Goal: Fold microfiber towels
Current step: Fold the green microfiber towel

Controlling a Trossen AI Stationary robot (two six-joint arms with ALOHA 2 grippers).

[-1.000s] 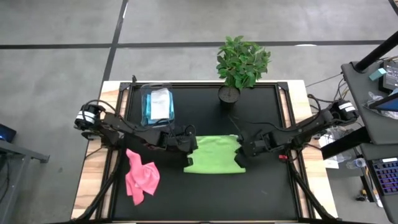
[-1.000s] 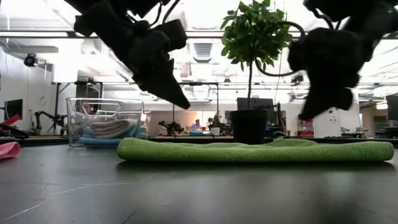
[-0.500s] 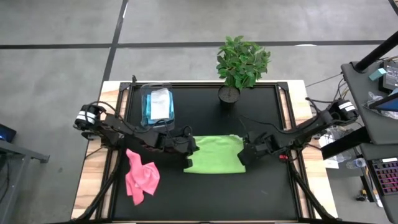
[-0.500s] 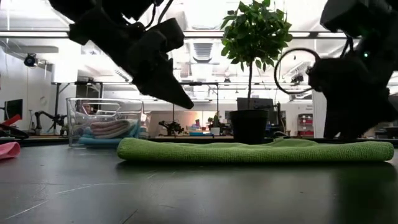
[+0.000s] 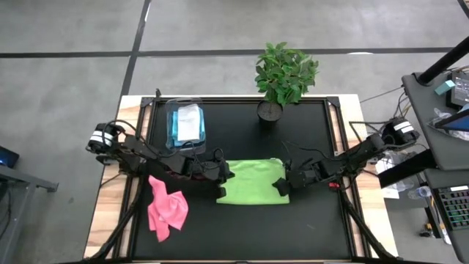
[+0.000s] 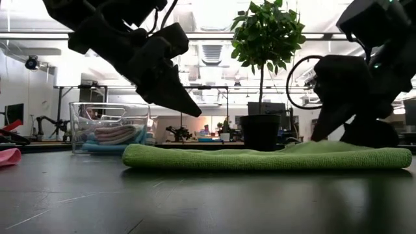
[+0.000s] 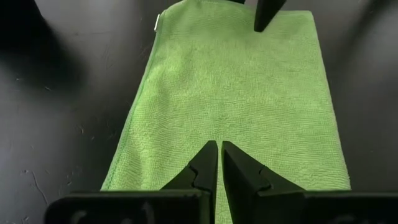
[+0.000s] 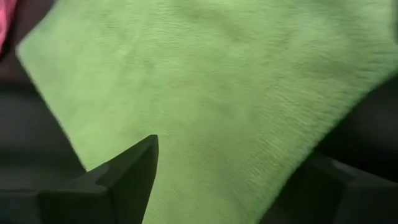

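Observation:
A lime green microfiber towel point(image 5: 251, 183) lies folded flat on the black mat, also seen in the low view point(image 6: 260, 158). My left gripper point(image 5: 228, 171) is shut and hangs in the air above the towel's left end, fingertips point(image 6: 192, 110) slanting down, clear of the cloth. My right gripper point(image 8: 236, 155) is open over the towel's right end point(image 6: 364, 153), one finger on each side of a stretch of cloth, very near its surface. A pink towel point(image 5: 167, 207) lies crumpled on the mat at the near left. My right gripper slants down over the green towel's right end with its fingers point(image 8: 134, 171) spread apart. Whether the fingertips touch the cloth, I cannot tell. The towel lies flat on the mat.
A clear plastic bin point(image 5: 185, 123) with folded blue and white cloths stands at the far left. A potted plant point(image 5: 282, 73) stands at the far edge, right of the middle. Bare mat lies along the near side.
My right gripper has come down onto the green towel's right end, has rolled about its own axis, and has opened from shut to wide. The towel has stayed flat where it was.

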